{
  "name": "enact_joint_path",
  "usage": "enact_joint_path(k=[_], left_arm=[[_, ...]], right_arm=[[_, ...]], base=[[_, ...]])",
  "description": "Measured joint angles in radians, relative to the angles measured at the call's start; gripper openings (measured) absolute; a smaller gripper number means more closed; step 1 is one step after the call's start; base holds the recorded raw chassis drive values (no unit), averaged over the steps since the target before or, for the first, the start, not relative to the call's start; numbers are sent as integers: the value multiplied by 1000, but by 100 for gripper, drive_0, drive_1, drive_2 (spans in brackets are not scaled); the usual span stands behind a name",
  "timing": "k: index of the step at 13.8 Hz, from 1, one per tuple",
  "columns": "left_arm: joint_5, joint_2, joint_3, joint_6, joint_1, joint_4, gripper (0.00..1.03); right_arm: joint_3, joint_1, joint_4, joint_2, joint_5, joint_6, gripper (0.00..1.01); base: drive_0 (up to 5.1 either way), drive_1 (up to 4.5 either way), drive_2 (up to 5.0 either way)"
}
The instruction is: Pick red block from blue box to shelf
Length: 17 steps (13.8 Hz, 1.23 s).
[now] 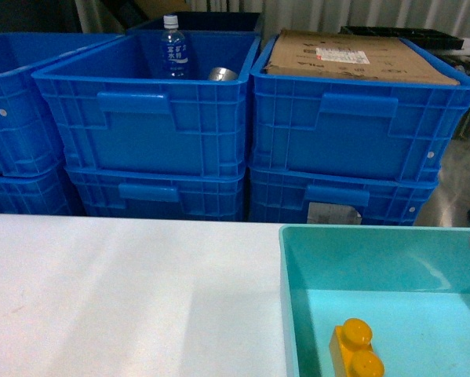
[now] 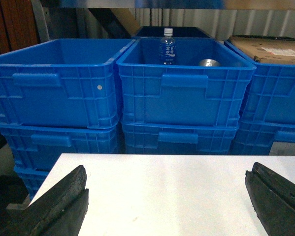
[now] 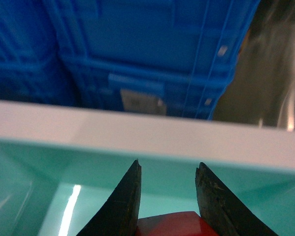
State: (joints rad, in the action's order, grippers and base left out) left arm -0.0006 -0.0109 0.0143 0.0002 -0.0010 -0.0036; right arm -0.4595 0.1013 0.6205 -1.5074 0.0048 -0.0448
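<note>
On the white counter point(image 1: 125, 290) sat the blue box point(image 1: 297, 314), cut off at the right and bottom edges of the head view. A yellow brick point(image 1: 355, 351) lay inside it near the bottom edge. The red block point(image 3: 177, 223) showed only in the right wrist view, low in the picture, with its bottom cut off. It sat between the two dark fingers of the right gripper point(image 3: 169, 169). The jaws were a little way apart, close on each side of the block, but I could not tell if they squeezed it. The left gripper point(image 2: 167, 196) hung over the bare counter with its jaws spread wide and nothing in them. Behind the counter stood stacked dark blue crates point(image 1: 140, 118). One held a water bottle point(image 1: 172, 47), another a cardboard sheet point(image 1: 352, 55). Those crates looked blurry in the right wrist view.
</note>
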Motion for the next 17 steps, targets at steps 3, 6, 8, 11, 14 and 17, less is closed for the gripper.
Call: enact_joint_path(k=[3,6,8,11,14,17], left_arm=[[0,0,0,0,0,0,98],[0,0,0,0,0,0,98],[0,0,0,0,0,0,98],[0,0,0,0,0,0,98],[0,0,0,0,0,0,98],[0,0,0,0,0,0,98]], right_arm=[[48,-97,61,231,15,27,28],[135,-148,125,367,17,43,28],[188,-157,188,454,6,50,28],[272,-182,170,591,3,56,28],[309,-211,206,602,-57,53,28],[229,-253,-71,564,-190,4,28]], base=[[0,0,0],[0,0,0],[0,0,0],[0,0,0],[0,0,0],[0,0,0]])
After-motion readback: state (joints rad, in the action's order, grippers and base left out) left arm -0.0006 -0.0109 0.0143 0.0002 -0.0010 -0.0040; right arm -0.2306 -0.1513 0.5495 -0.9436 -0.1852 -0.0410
